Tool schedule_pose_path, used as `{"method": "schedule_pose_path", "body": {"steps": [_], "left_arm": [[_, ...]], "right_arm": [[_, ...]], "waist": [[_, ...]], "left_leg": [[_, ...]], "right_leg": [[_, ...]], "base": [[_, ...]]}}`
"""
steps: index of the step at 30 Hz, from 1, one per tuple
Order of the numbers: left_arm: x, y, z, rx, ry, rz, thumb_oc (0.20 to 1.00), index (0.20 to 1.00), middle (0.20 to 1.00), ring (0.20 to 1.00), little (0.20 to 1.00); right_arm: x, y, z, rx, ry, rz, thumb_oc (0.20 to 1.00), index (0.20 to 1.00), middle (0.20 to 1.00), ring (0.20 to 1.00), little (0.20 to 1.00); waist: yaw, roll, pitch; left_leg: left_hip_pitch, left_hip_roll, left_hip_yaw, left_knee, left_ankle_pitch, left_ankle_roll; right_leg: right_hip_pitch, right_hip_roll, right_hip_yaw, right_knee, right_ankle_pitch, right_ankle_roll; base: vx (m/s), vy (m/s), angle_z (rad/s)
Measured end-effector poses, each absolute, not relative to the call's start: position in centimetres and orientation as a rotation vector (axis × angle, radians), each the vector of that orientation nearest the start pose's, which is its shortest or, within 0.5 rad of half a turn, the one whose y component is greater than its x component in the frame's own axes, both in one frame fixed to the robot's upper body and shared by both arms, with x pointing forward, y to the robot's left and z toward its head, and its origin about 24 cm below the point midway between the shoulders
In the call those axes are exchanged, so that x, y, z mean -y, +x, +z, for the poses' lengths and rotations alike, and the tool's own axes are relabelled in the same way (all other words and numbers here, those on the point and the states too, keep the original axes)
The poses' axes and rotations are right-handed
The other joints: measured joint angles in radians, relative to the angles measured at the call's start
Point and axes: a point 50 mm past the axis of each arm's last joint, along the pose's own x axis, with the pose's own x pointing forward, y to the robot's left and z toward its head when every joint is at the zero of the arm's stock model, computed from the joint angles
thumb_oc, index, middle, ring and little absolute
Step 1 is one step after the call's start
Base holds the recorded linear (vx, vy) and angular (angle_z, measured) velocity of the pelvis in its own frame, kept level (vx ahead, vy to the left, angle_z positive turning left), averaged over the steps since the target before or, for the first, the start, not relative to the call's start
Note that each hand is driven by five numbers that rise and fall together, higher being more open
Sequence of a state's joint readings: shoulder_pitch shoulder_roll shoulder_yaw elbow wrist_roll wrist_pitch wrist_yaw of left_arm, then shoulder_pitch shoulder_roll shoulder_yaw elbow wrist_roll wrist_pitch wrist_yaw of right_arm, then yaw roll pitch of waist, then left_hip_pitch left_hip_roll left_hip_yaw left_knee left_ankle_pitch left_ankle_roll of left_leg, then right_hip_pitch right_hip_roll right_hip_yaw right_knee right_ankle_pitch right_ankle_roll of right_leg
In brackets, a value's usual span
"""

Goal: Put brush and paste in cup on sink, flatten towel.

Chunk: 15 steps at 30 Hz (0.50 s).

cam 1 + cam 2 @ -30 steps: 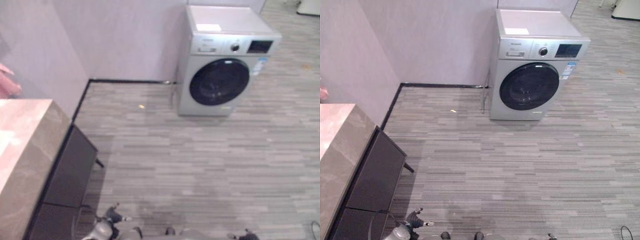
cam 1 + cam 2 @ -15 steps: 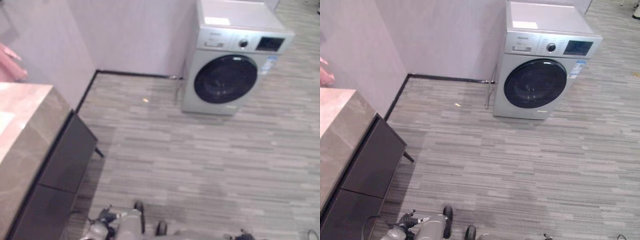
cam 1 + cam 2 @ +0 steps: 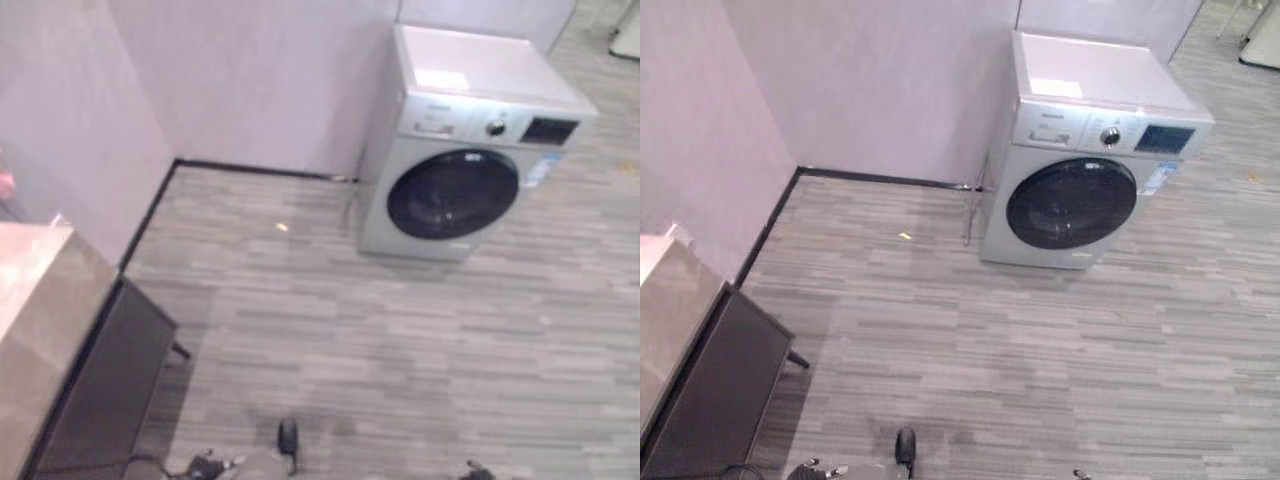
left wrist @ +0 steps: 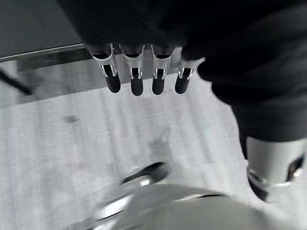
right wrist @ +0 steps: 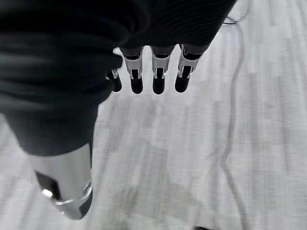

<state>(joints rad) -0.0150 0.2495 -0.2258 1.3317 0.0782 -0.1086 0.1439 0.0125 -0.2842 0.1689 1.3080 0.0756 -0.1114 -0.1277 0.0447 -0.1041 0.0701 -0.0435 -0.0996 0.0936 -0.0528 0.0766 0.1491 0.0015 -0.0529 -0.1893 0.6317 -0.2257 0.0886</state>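
Hanging over bare floor, both robot hands empty.
Left robot hand and right robot hand relaxed, fingers straight; surface edge far left, washing machine against the wall.

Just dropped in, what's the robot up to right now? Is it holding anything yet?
Nothing is being handled. The left robot hand and right robot hand both hang over bare floor with fingers straight and hold nothing. The head views look down at a washing machine against the wall, with the corner of a stone-topped counter and its dark cabinet on the robot's left. Brush, paste, cup and towel are not yet touched.
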Motion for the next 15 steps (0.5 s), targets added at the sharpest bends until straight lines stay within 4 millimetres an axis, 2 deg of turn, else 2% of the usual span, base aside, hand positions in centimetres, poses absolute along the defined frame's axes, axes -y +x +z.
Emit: {"method": "schedule_pose_path", "body": {"steps": [1,2,3,4,5,6,7,8,9,10,11,12,13,14,15], "left_arm": [[-24.0,9.3,-15.9,-1.168,0.530,0.001,1.000,1.000,1.000,1.000,1.000],[-24.0,9.3,-15.9,-1.168,0.549,-0.023,1.000,1.000,1.000,1.000,1.000],[-23.4,10.5,-15.8,-1.134,0.563,-0.058,1.000,1.000,1.000,1.000,1.000],[-23.2,11.1,-15.6,-1.113,0.570,-0.070,1.000,1.000,1.000,1.000,1.000],[-22.8,11.9,-15.5,-1.086,0.565,-0.078,1.000,1.000,1.000,1.000,1.000],[-22.5,11.9,-15.5,-1.084,0.561,-0.081,1.000,1.000,1.000,1.000,1.000],[-21.9,12.4,-15.5,-1.062,0.555,-0.093,1.000,1.000,1.000,1.000,1.000],[-22.0,12.6,-15.4,-1.058,0.554,-0.086,1.000,1.000,1.000,1.000,1.000],[-22.2,12.6,-15.4,-1.062,0.556,-0.080,1.000,1.000,1.000,1.000,1.000],[-23.0,12.5,-15.3,-1.073,0.570,-0.065,1.000,1.000,1.000,1.000,1.000],[-23.7,12.6,-15.1,-1.072,0.570,-0.038,1.000,1.000,1.000,1.000,1.000],[-24.5,12.4,-14.9,-1.085,0.562,0.000,1.000,1.000,1.000,1.000,1.000],[-25.1,12.1,-14.9,-1.099,0.540,0.039,1.000,1.000,1.000,1.000,1.000],[-25.2,12.1,-14.9,-1.109,0.496,0.082,1.000,1.000,1.000,1.000,1.000],[-25.2,12.2,-14.9,-1.107,0.510,0.071,1.000,1.000,1.000,1.000,1.000]], "right_arm": [[25.8,8.7,-15.5,-1.157,-0.362,-0.193,1.000,1.000,1.000,1.000,1.000],[25.7,9.1,-15.4,-1.142,-0.361,-0.193,1.000,1.000,1.000,1.000,1.000],[25.8,9.5,-15.2,-1.121,-0.361,-0.198,1.000,1.000,1.000,1.000,1.000],[25.9,9.9,-15.1,-1.109,-0.360,-0.199,1.000,1.000,1.000,1.000,1.000],[26.0,10.2,-14.9,-1.093,-0.363,-0.198,1.000,1.000,1.000,1.000,1.000],[26.1,10.4,-14.8,-1.082,-0.367,-0.200,1.000,1.000,1.000,1.000,1.000],[26.5,10.7,-14.6,-1.076,-0.381,-0.200,1.000,1.000,1.000,1.000,1.000],[26.5,10.7,-14.6,-1.074,-0.380,-0.196,1.000,1.000,1.000,1.000,1.000],[26.5,10.9,-14.6,-1.070,-0.380,-0.194,1.000,1.000,1.000,1.000,1.000],[26.4,10.1,-14.8,-1.096,-0.375,-0.194,1.000,1.000,1.000,1.000,1.000],[26.3,9.6,-15.0,-1.110,-0.370,-0.202,1.000,1.000,1.000,1.000,1.000],[26.0,9.2,-15.2,-1.122,-0.363,-0.202,1.000,1.000,1.000,1.000,1.000],[26.1,8.8,-15.2,-1.129,-0.339,-0.228,1.000,1.000,1.000,1.000,1.000],[26.5,8.4,-15.2,-1.139,-0.305,-0.276,1.000,1.000,1.000,1.000,1.000],[26.8,8.7,-15.1,-1.130,-0.288,-0.303,1.000,1.000,1.000,1.000,1.000]], "waist": [[-0.003,-0.002,0.000],[-0.004,-0.013,-0.004],[-0.017,0.022,0.005],[-0.020,0.035,0.013],[-0.021,0.063,0.020],[-0.026,0.091,0.030],[-0.030,0.167,0.038],[-0.033,0.169,0.042],[-0.039,0.176,0.044],[-0.043,0.150,0.053],[-0.040,0.139,0.052],[-0.041,0.104,0.044],[-0.047,0.091,0.034],[-0.051,0.089,0.026],[-0.053,0.079,0.028]], "left_leg": [[0.028,-0.033,0.006,0.024,-0.071,0.017],[0.042,-0.043,-0.003,0.023,-0.071,0.010],[0.075,-0.051,-0.035,0.020,-0.099,0.036],[0.095,-0.049,-0.041,0.019,-0.099,0.035],[0.105,-0.039,-0.052,0.019,-0.101,0.039],[0.117,-0.028,-0.050,0.017,-0.102,0.040],[0.155,0.022,-0.050,-0.013,-0.128,0.023],[0.160,0.032,-0.044,-0.018,-0.128,0.015],[0.172,0.046,-0.050,-0.017,-0.143,-0.015],[0.207,0.048,-0.049,-0.015,-0.158,-0.040],[0.223,0.057,-0.057,-0.019,-0.183,-0.065],[0.235,0.051,-0.057,-0.020,-0.190,-0.073],[0.244,0.065,-0.090,-0.019,-0.213,-0.086],[0.245,0.094,-0.113,-0.012,-0.232,-0.104],[0.249,0.111,-0.125,-0.005,-0.237,-0.112]], "right_leg": [[-0.080,-0.069,0.005,0.182,0.059,0.034],[-0.099,-0.095,-0.005,0.253,0.056,0.025],[-0.142,-0.113,-0.020,0.308,0.044,0.008],[-0.159,-0.118,-0.024,0.316,0.028,-0.002],[-0.189,-0.111,-0.015,0.309,0.015,-0.016],[-0.221,-0.103,0.000,0.293,0.002,-0.015],[-0.273,-0.069,-0.035,0.112,-0.035,-0.021],[-0.294,-0.064,-0.041,0.017,-0.024,-0.028],[-0.317,-0.042,-0.030,-0.097,-0.013,-0.025],[-0.319,-0.022,0.006,-0.252,0.040,-0.022],[-0.313,0.009,0.045,-0.346,0.082,-0.005],[-0.305,0.021,0.072,-0.439,0.123,0.004],[-0.306,0.034,0.095,-0.489,0.208,0.002],[-0.244,0.070,0.113,-0.572,0.271,0.006],[-0.207,0.085,0.109,-0.611,0.289,-0.005]], "base": [[0.29,0.289,0.00],[0.29,0.232,0.22],[0.18,0.130,0.29],[0.28,0.101,0.26],[0.21,0.058,0.13],[0.41,0.020,0.02],[0.21,-0.042,-0.12],[0.31,-0.066,-0.16],[0.26,-0.057,0.02],[0.50,-0.107,0.18],[0.53,-0.112,0.23],[0.53,-0.123,0.25],[0.46,-0.134,0.44],[0.50,-0.168,0.53],[0.35,-0.126,0.57]]}}
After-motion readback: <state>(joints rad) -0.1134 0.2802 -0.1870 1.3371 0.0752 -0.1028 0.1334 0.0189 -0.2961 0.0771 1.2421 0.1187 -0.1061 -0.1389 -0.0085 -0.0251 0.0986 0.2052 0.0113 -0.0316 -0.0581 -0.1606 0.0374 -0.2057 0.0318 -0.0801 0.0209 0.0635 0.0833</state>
